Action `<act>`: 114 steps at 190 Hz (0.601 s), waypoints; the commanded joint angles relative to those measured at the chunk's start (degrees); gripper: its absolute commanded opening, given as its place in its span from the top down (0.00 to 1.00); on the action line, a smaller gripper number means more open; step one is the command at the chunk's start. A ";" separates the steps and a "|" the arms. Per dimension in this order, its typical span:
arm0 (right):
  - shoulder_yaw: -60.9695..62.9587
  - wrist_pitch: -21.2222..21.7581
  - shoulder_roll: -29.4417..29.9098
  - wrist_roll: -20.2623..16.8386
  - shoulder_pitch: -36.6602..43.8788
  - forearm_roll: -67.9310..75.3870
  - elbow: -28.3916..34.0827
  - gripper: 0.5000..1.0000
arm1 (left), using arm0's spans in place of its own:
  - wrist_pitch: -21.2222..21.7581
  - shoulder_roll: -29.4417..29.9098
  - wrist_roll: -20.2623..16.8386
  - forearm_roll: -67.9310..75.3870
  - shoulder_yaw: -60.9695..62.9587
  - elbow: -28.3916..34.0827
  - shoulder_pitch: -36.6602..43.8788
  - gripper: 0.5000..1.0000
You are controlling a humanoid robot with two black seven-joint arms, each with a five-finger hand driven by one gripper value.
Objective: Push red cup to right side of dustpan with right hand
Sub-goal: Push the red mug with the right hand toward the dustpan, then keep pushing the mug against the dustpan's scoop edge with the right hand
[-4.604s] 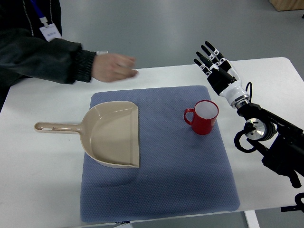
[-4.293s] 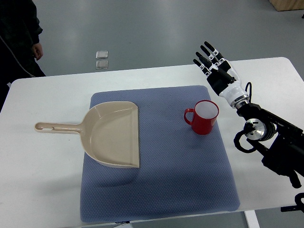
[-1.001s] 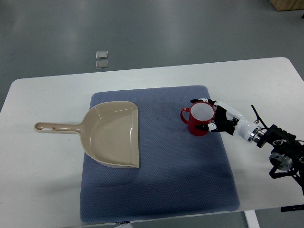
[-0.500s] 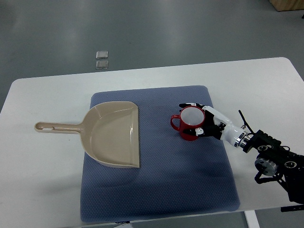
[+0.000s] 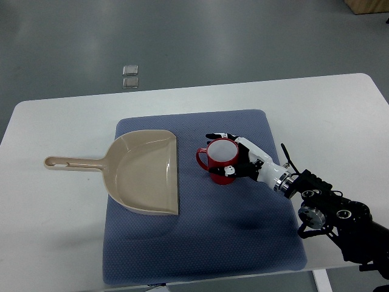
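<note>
You're mid-push: your right hand (image 5: 238, 160) has its fingers cupped round the red cup (image 5: 220, 162), probably touching rather than gripping. The cup's on the blue mat (image 5: 243, 243), near the dustpan (image 5: 146, 173). Nudge it a bit further left.

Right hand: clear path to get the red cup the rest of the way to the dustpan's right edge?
Probably yes. The right hand cups the red cup from its right, and only bare blue mat lies between the cup and the dustpan.
</note>
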 commanded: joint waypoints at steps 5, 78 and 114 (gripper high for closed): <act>-1.32 -1.06 1.51 -0.01 0.46 -0.18 -0.01 0.14 | 0.00 0.00 0.00 0.00 0.09 -0.01 0.07 0.00; -2.64 -3.25 4.50 -0.01 0.46 -1.15 0.87 0.14 | 0.00 0.00 0.00 0.00 0.00 -0.01 -0.01 0.00; -3.69 -4.13 4.76 -0.01 0.55 -1.33 0.87 0.14 | 0.00 0.00 0.00 0.00 0.00 -0.01 -0.01 0.00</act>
